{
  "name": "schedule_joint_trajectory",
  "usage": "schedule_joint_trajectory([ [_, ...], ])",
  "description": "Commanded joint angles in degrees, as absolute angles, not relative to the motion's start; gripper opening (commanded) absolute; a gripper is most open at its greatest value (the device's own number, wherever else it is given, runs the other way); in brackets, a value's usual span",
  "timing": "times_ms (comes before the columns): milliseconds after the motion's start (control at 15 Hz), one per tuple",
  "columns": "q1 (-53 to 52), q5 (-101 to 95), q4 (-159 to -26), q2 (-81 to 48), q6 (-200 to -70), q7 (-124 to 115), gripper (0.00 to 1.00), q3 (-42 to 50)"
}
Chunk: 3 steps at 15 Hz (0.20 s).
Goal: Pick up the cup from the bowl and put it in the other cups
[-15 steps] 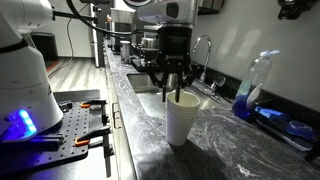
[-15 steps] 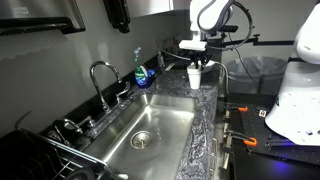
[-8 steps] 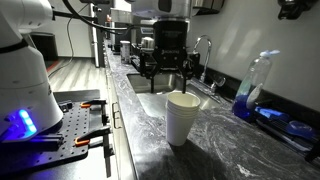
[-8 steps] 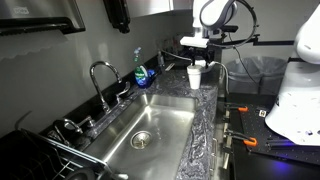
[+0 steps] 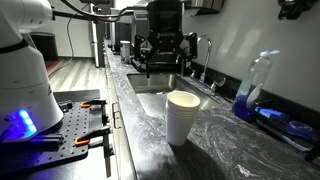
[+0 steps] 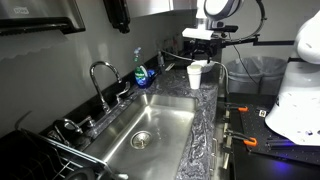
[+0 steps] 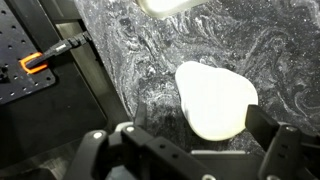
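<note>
Fingers [image 7: 92, 150] spread wide and empty above the tapered, smooth white cups [image 5: 181, 118] on the mottled grey stone counter [image 5: 235, 145].

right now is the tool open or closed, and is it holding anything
Tool: open, holding nothing; it hangs above the white cup, clear of its rim.

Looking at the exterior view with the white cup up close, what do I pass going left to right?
White robot base → orange-handled tools → white disposable cup → bottle of blue liquid.
</note>
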<state>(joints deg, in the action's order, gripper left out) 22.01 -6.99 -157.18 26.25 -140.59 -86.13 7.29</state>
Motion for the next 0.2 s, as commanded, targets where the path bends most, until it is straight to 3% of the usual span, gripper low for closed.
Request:
schedule_joint_trajectory([
  [0,22.87,-6.32,-157.08,26.37,-140.31,-85.46,1.0,6.36],
  [133,22.95,-6.35,-157.08,26.3,-140.31,-85.47,1.0,6.31],
])
